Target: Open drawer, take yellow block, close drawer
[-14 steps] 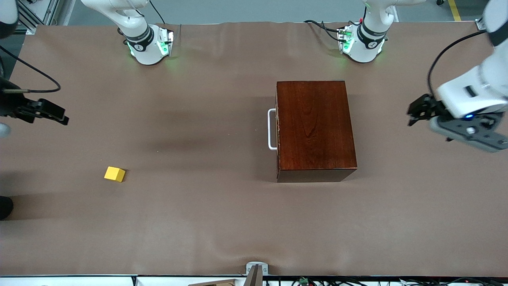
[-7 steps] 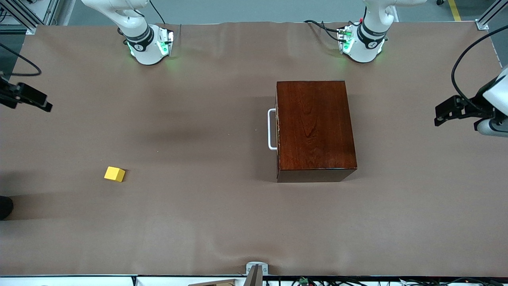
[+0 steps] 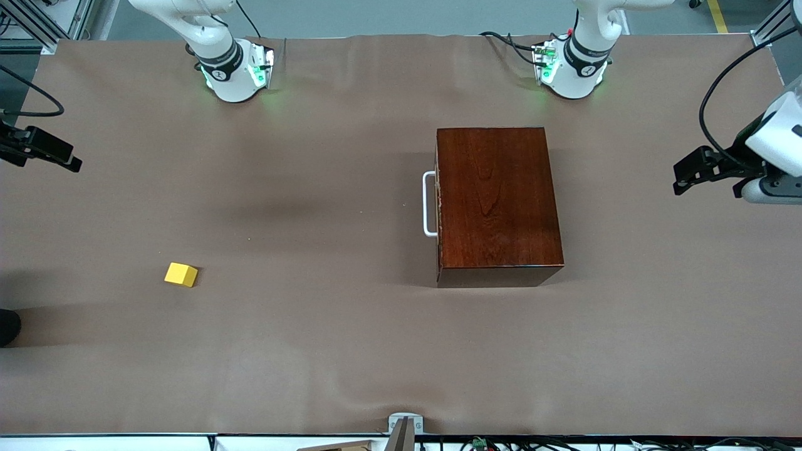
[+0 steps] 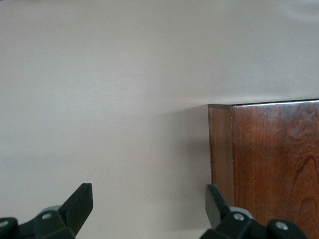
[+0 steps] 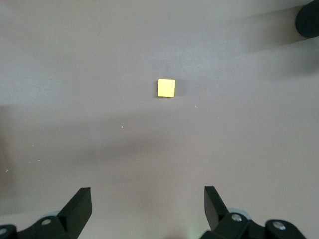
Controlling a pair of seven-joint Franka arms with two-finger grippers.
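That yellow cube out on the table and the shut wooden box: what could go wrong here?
The yellow block already lies on the cloth, not in the closed drawer, so opening it may find nothing. The thin white handle sits close against the box, so open fingers could slip off.

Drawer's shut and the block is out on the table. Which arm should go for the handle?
Probably right. The white handle of the drawer faces the right arm's end; the open right gripper has a clear run there. The open left gripper sits at the wooden box's handleless end.
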